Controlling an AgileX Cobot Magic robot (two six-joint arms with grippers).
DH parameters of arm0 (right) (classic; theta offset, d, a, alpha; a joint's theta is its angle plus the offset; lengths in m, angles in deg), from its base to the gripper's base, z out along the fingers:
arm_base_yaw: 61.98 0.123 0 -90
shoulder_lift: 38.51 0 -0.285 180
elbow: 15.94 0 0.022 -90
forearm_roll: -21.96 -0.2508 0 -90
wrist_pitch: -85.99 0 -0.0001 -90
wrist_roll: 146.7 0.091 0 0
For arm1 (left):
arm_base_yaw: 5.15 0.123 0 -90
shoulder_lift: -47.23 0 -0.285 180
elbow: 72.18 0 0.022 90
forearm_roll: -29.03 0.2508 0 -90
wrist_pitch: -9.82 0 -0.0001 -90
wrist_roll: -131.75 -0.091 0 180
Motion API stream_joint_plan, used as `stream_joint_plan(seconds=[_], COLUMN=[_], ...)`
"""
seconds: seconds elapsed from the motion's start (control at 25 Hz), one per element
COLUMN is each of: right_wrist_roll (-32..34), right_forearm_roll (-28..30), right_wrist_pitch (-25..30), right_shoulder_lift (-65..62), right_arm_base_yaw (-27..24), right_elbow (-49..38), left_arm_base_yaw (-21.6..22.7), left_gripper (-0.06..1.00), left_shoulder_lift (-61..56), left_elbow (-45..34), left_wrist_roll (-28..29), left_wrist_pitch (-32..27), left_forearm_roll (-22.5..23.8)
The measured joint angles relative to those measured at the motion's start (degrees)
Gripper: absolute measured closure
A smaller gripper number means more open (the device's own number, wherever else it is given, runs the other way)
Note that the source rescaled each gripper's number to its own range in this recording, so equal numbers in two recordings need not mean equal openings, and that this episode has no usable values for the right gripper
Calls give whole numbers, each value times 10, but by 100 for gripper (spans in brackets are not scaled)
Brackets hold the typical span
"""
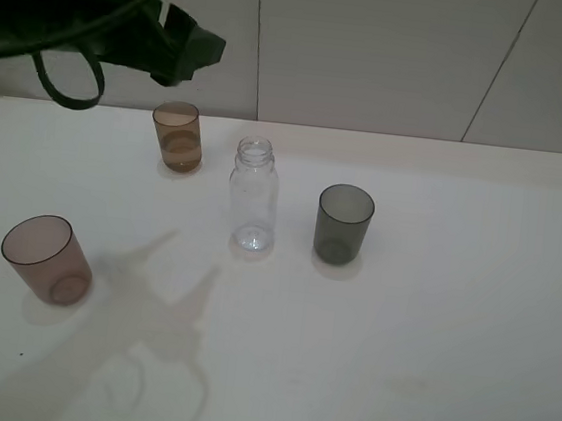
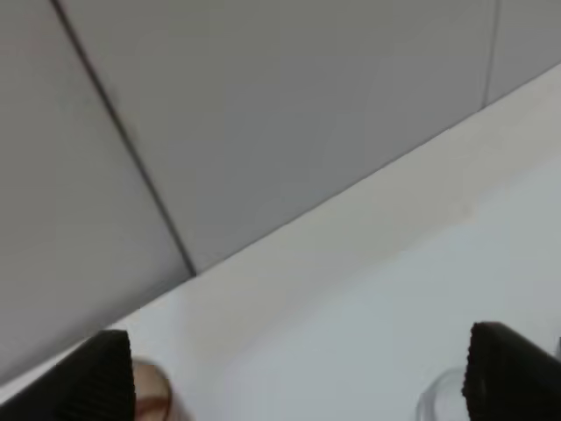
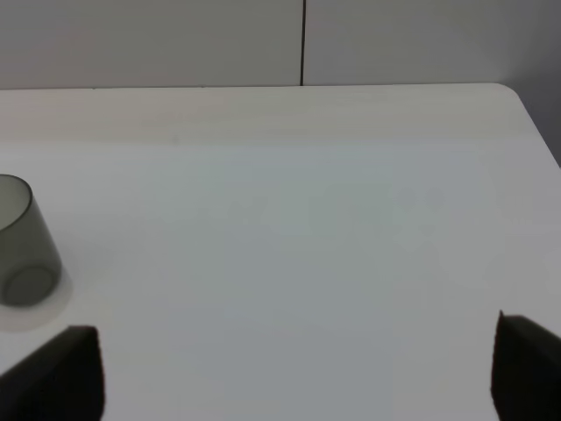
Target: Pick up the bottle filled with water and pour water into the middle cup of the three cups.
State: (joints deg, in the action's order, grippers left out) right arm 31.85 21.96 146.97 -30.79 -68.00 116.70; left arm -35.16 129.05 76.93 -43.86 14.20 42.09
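The clear capless bottle (image 1: 253,200) stands upright at the table's middle. The amber-brown cup (image 1: 177,136) stands behind it to the left, the smoky grey cup (image 1: 344,224) to its right, and the pinkish-mauve cup (image 1: 47,259) at the front left. My left gripper (image 1: 192,50) hangs high above the amber cup, open and empty. In the left wrist view its gripper (image 2: 302,386) is wide open, with the amber cup's rim (image 2: 151,393) and the bottle's rim (image 2: 438,402) below. My right gripper (image 3: 294,373) is open and empty, and the grey cup (image 3: 24,243) stands ahead of it. It is out of the exterior view.
The white table (image 1: 429,337) meets a pale panelled wall (image 1: 378,50) at the back. The left arm's dark body and cables (image 1: 70,17) fill the top left corner. The arm's shadow (image 1: 158,328) falls on the front left of the table.
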Motion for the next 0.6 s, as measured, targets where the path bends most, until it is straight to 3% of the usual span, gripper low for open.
stream_joint_plan(seconds=[0.32,0.6], right_wrist_roll=[0,0], right_forearm_roll=[0,0], right_wrist_pitch=[0,0], right_shoulder_lift=[0,0], right_arm_base_yaw=[0,0], right_elbow=[0,0], left_arm_base_yaw=[35,35], left_gripper=[7,7], left_shoulder_lift=[-164,-337], left_elbow=[0,0], left_wrist_roll=[18,78], left_wrist_pitch=[-313,-459], left_forearm_roll=[-35,-25])
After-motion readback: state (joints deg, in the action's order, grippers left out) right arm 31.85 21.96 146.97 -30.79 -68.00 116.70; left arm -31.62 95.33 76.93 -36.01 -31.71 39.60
